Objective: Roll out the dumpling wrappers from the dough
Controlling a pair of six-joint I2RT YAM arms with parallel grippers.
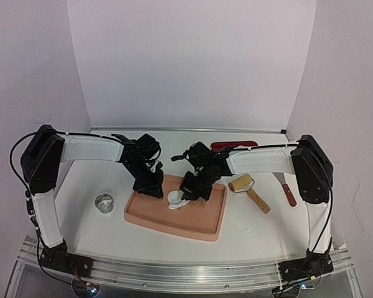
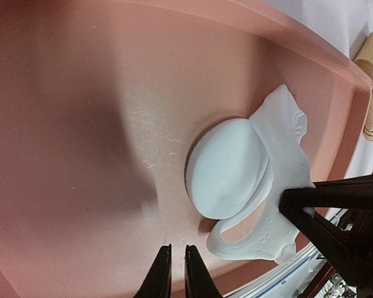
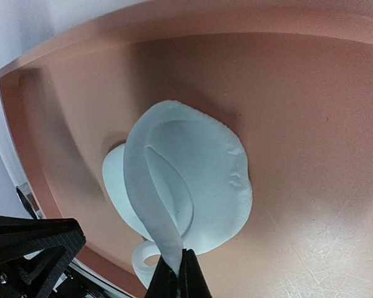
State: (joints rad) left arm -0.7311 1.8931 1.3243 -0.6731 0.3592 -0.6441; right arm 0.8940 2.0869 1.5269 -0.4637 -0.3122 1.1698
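Dough: a soft, matte white scrap (image 2: 286,161) lies on the pink tray (image 1: 174,226), at centre right of the left wrist view. Its upper edge is wrinkled, and a hole near its lower end shows the tray floor through it.

Lifted strip: in the right wrist view a thin band of this dough curves up off the tray, from the middle of the frame down to bottom centre.

Wrapper: a smooth, neat round white disc (image 2: 227,167) sits at the centre of the left wrist view, touching the scrap's left side. Whether more than one disc is stacked there cannot be told.

Right end effector (image 3: 176,257): closed on the end of the lifted dough strip, with both fingers pinching it.

Left end effector (image 2: 178,248): fingers drawn almost together at the bottom centre of its own view, with nothing between them, over bare tray floor below the disc.

Overhead view: dough and disc read as one white patch mid-tray, at centre frame, with both arms bent in over it.

Bench (image 1: 99,174): a metal ring cutter (image 1: 104,202) stands left of the tray. A wooden rolling pin (image 1: 248,189) and a red-handled scraper (image 1: 286,189) lie to its right.
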